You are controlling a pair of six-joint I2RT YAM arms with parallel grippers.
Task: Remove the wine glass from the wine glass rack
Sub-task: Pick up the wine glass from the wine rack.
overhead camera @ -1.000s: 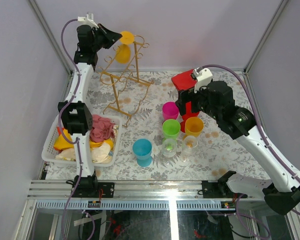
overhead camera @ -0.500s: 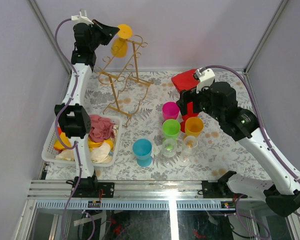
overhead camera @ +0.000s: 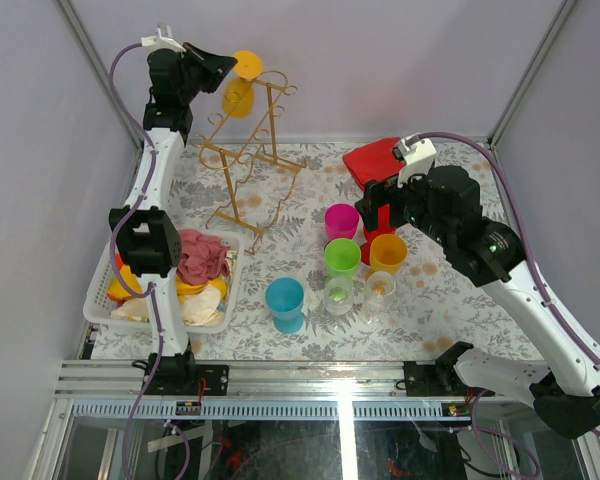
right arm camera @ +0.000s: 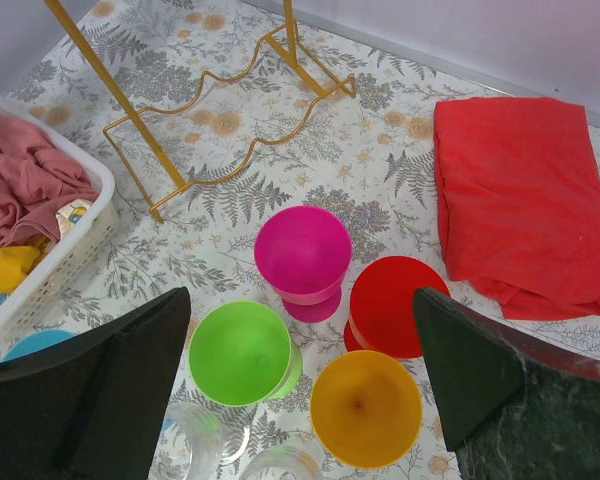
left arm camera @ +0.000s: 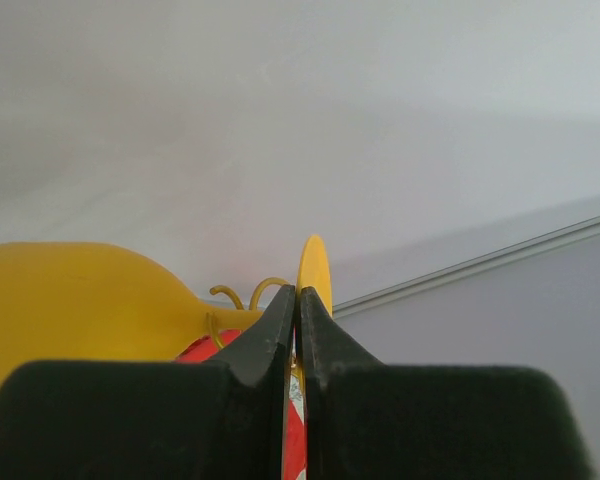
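Left claw [left arm camera: 298, 300] is clenched tight, fingers pinching the thin foot of the one yellow wine glass [overhead camera: 238, 95], which I've got high up against the top arm of the gold wire rack [overhead camera: 245, 175]. Gold curls show right beside the stem, and I can't tell whether it has cleared the hooks. Right claw [right arm camera: 300, 300] hangs released, jaws spread wide, gripping nothing, over the cluster of cups. Counting those: five coloured ones, magenta [right arm camera: 302, 250], green [right arm camera: 240, 352], orange [right arm camera: 366, 407], red [right arm camera: 395, 305] and blue [overhead camera: 284, 300], plus two clear glasses [overhead camera: 338, 295] [overhead camera: 375, 290] at the near side, all upright. One red cloth [right arm camera: 515, 190] lies folded at the far right, and one white basket [overhead camera: 105, 310] of crumpled cloths sits at the near left. Everything rests on a fern-and-flower printed table cover [overhead camera: 310, 180], boxed in by pale walls [overhead camera: 380, 60] and metal frame posts [overhead camera: 527, 70].
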